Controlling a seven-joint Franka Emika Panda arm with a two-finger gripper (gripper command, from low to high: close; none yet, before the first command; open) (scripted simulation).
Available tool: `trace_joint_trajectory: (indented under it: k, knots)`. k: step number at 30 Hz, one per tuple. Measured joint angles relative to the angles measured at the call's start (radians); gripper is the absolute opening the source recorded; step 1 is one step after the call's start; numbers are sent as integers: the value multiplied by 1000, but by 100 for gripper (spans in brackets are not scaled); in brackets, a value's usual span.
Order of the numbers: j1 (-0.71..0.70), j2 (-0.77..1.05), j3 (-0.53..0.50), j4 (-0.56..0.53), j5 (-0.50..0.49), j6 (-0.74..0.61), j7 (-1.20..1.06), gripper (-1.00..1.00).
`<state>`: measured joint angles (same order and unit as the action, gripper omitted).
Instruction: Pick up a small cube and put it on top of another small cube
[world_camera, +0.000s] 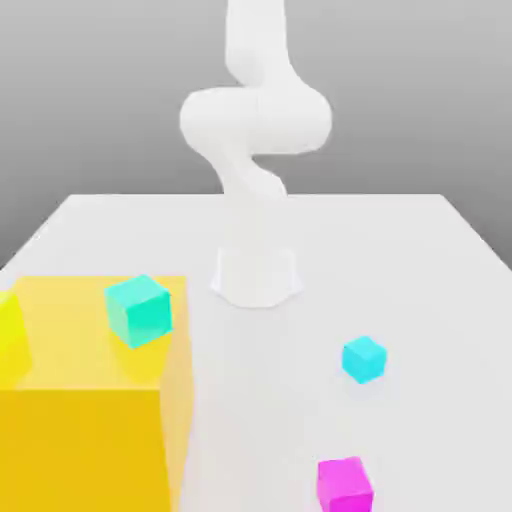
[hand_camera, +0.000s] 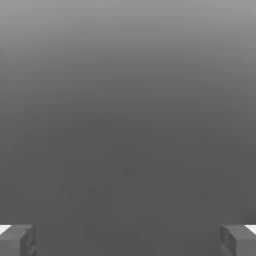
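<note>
Fingers (hand_camera: 17, 240) spread wide, nothing between them. Magenta cube (world_camera: 345, 486) sits on the white surface (world_camera: 420, 280) — cyan cube (world_camera: 363, 359) near it, apart, both toward the exterior view's right.

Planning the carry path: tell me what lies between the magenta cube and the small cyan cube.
Nothing: in the exterior view, only bare white table separates the magenta cube from the small cyan cube.

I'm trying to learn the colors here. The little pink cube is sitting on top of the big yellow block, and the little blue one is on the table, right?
Not quite. The cube on the big yellow block is the teal-green cube. The little pink cube sits on the table, as the exterior view shows. The little cyan cube is on the table, as you said.
</note>
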<state>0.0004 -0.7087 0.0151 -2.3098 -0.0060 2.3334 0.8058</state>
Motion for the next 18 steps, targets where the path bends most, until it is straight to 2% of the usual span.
trace_joint_trajectory:
  k: [18]
  knots:
    - [33,659,87,-70,-64,241,57,0]
